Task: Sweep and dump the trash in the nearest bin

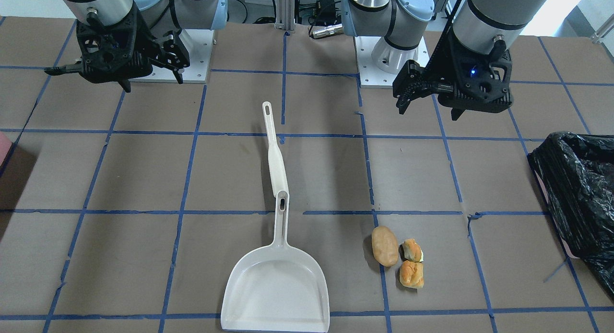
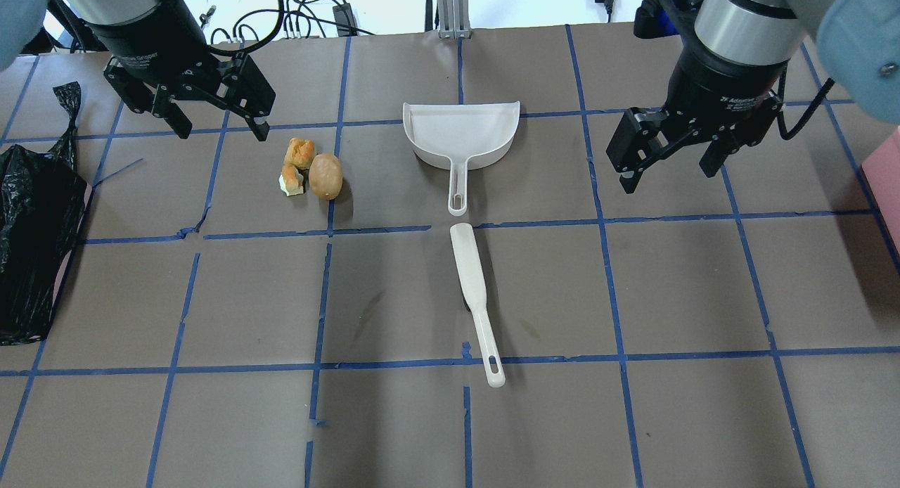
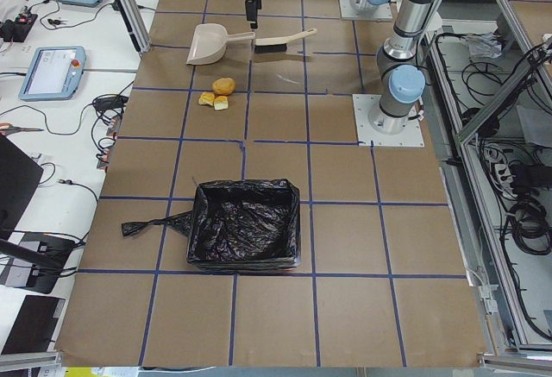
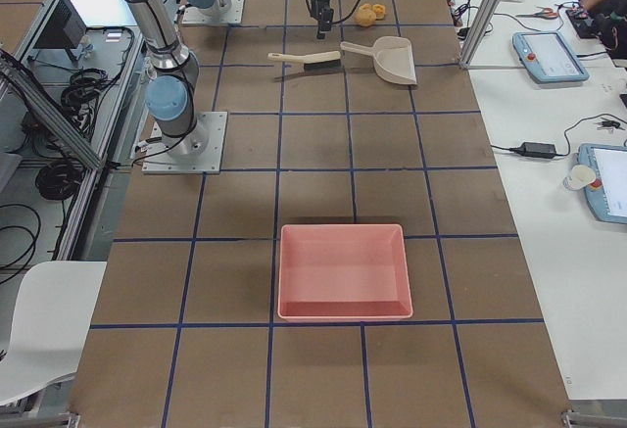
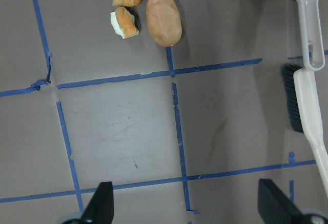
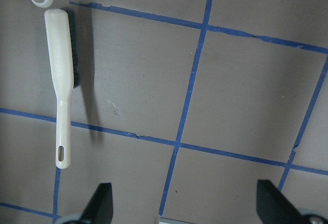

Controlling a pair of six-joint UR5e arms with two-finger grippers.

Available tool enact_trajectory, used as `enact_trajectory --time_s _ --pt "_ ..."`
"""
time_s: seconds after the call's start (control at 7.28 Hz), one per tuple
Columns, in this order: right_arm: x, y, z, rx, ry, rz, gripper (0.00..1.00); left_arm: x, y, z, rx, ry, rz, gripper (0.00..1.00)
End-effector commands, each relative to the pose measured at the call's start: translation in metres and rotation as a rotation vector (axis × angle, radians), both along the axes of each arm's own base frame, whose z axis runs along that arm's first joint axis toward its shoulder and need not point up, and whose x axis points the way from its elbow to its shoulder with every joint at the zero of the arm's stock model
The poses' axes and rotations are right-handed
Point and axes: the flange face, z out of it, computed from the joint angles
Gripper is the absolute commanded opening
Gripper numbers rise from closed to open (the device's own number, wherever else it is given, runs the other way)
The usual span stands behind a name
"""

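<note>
The trash lies together on the table: a tan potato-like lump (image 2: 325, 176) (image 1: 384, 245) (image 5: 163, 19) and two golden bread chunks (image 2: 301, 152) (image 2: 292, 181) (image 1: 411, 274). The bin with the black bag (image 2: 31, 228) (image 1: 580, 194) (image 3: 246, 235) stands at the table's left end. My left gripper (image 2: 219, 126) (image 1: 428, 111) (image 5: 187, 203) is open and empty, hovering high on my side of the trash. My right gripper (image 2: 666, 175) (image 1: 153, 83) (image 6: 184, 203) is open and empty, to the right of the dustpan.
A white dustpan (image 2: 460, 133) (image 1: 276, 290) lies mid-table, its handle toward me. A white brush (image 2: 472, 284) (image 1: 277, 165) (image 6: 60, 65) lies in line with that handle. A pink tray with no bag (image 4: 343, 269) (image 2: 887, 171) sits at the right end.
</note>
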Motion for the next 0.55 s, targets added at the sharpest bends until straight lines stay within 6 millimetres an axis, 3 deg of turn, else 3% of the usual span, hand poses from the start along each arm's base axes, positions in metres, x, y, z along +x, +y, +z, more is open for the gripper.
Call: enact_trajectory --time_s 0.0,0.41 --pt "0.0001 0.0001 -0.0001 0.000 0.000 0.000 1.00 0.0000 -0.0001 -0.0006 0.001 0.001 0.000 1.00" --pt "0.0001 0.0001 -0.0001 0.000 0.000 0.000 1.00 -0.0001 0.0025 -0.0004 0.001 0.001 0.000 1.00"
